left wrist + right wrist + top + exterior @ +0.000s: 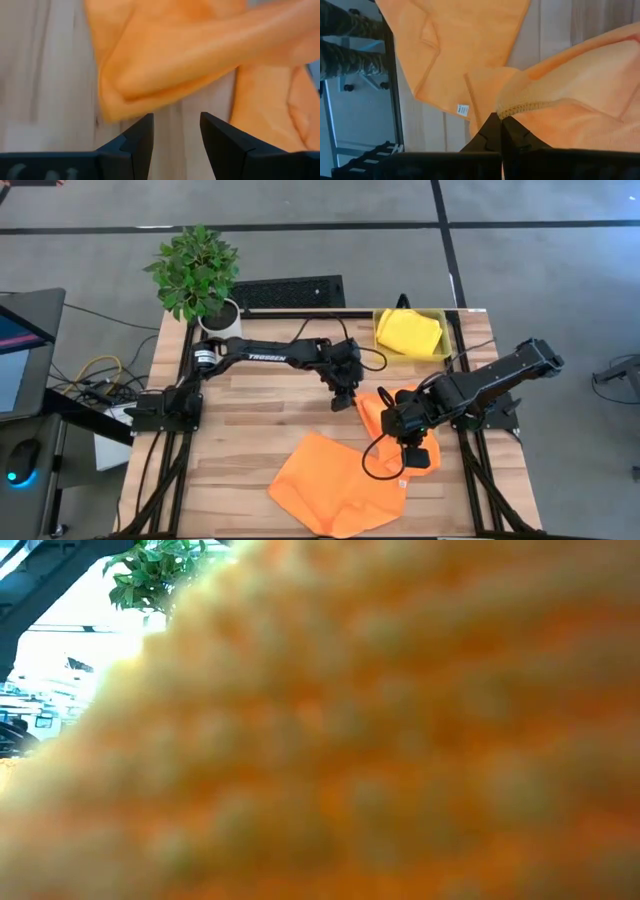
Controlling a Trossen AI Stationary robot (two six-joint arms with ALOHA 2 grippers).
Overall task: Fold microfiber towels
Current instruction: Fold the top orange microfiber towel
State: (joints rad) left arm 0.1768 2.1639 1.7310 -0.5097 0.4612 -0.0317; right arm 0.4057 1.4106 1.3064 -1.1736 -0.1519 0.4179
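1. Your right gripper [499, 120] has its fingers pinched tight on the hem of one orange towel [385, 408], lifted near the table's [240, 430] middle.
2. Your left gripper [176, 135] hangs with fingers apart, holding nothing.
3. Pull slowly so the corners line up. The other orange towel [335, 495] lies flat in front.

Readable text: one brand mark only.
"TROSSEN" in white capitals along the left arm [270, 356], seen in the high view, over the tabletop's far half. A small white tag [463, 110] sits on an orange towel [465, 45] in the right wrist view; its print is too small to read.
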